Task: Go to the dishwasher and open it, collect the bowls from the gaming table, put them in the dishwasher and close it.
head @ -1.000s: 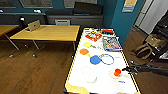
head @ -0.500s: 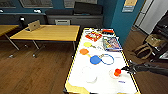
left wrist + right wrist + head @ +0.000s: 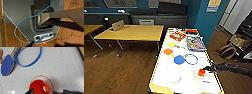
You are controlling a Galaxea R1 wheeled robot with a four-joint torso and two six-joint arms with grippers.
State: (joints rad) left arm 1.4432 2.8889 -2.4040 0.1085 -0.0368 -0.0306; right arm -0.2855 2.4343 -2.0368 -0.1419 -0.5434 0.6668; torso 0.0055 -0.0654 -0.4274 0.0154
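Gaming table (image 3: 189, 75): long, white top, yellow edge. Orange bowl (image 3: 201, 72) upright near its right edge, on a pale red-rimmed bowl (image 3: 50, 83). Two pale bowls (image 3: 174, 78) toward the near end.

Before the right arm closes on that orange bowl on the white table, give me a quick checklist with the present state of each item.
1. Right gripper at the orange bowl: ok, right beside it in the head view.
2. Bowl between the fingers: cannot tell; dark tips flank it in the right wrist view.
3. Bowl upright on the gaming table: ok.
4. Blue paddle and blue ring apart from the bowl: ok.
5. Bowl away from the table edge: not ok, it sits near the right edge.
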